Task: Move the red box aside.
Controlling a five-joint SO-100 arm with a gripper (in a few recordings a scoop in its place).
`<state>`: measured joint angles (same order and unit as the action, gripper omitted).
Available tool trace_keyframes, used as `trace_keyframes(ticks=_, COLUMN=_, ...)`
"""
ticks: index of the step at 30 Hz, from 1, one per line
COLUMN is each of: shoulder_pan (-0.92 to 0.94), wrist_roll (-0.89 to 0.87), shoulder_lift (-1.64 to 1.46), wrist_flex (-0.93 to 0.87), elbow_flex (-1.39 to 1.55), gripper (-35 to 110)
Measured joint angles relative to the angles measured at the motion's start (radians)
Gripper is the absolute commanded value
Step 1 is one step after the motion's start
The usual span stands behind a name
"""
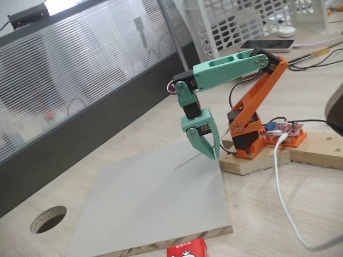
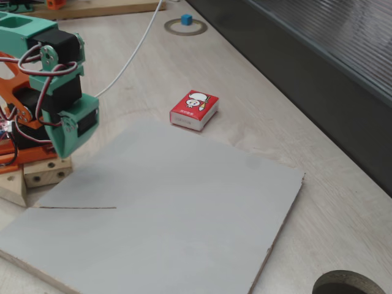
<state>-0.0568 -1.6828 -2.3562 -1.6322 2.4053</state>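
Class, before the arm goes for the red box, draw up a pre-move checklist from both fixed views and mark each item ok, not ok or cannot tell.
1. Red box lies flat on the table, just off the grey board, nothing on top: ok.
2. Gripper carries nothing: ok.
3. Jaws open enough for the box: not ok; the fingers meet near the tips in a fixed view.
4. Gripper at the box: not ok; it hangs over the board's other edge, near the arm's base.
5. Path across the board free of things: ok.
6. White cable away from the box: ok.
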Motion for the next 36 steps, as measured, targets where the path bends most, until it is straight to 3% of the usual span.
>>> trace_keyframes(ticks=7, shoulder_pan=0.0, wrist_roll=-0.002, shoulder_lift=0.0, wrist_flex=0.184, elbow_flex=0.091, gripper=4)
trace_keyframes(ticks=28, shoulder_pan=0.0, wrist_roll=-0.002, shoulder_lift=0.0, wrist_flex=0.229, elbow_flex=0.138, gripper=4)
trace_keyframes(ticks=36, shoulder_pan=0.0, wrist_roll=-0.002, shoulder_lift=0.0, wrist_flex=0.382, elbow_flex=0.138, gripper=4)
